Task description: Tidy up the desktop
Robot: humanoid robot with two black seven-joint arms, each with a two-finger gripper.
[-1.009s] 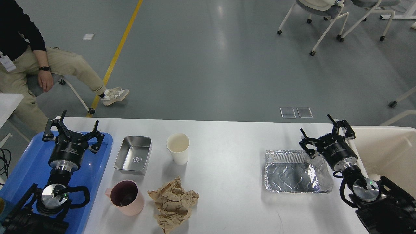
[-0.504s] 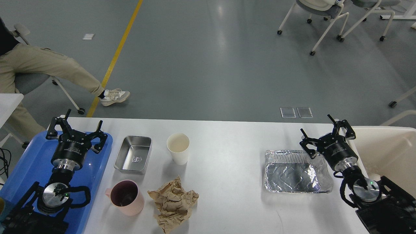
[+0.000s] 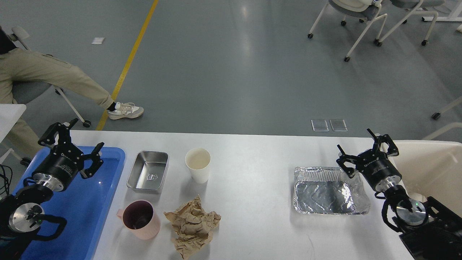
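The white desktop carries a steel tray, a white paper cup, a pink mug, a crumpled brown paper and a foil tray. My left gripper is open and empty above the far end of the blue tray. My right gripper is open and empty just beyond the foil tray's far right corner, next to the cream bin.
A seated person's legs and chair are beyond the table's far left corner. Wheeled chairs stand far back right. A second white table edge shows at the far left.
My left arm has swung left and back, its gripper now over the blue tray's far left part. My right gripper has shifted slightly right. The person has moved back to the left.
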